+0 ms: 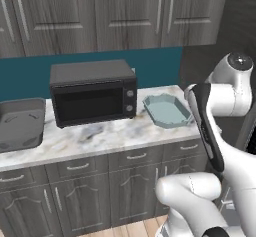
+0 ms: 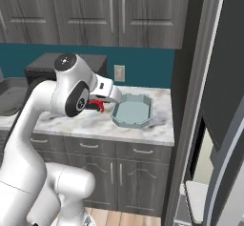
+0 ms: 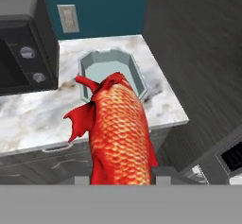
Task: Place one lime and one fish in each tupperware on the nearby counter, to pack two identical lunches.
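Observation:
My gripper [image 3: 122,176] is shut on the red-orange fish [image 3: 118,128], which fills the middle of the hand view with its tail pointing toward the pale teal octagonal tupperware [image 3: 106,64]. From the right base camera the fish [image 2: 97,106] hangs over the counter [image 2: 86,122], just left of the teal tupperware [image 2: 133,109], which is empty. The dark grey rectangular tupperware [image 1: 20,123] sits at the counter's left end, also empty. The teal tupperware [image 1: 167,111] lies right of the microwave. The lime is out of view.
A black microwave [image 1: 92,93] stands on the counter [image 1: 100,136] between the two containers. A tall dark fridge [image 2: 214,101] rises just right of the counter's end. Upper cabinets hang above a teal wall with an outlet [image 3: 69,18].

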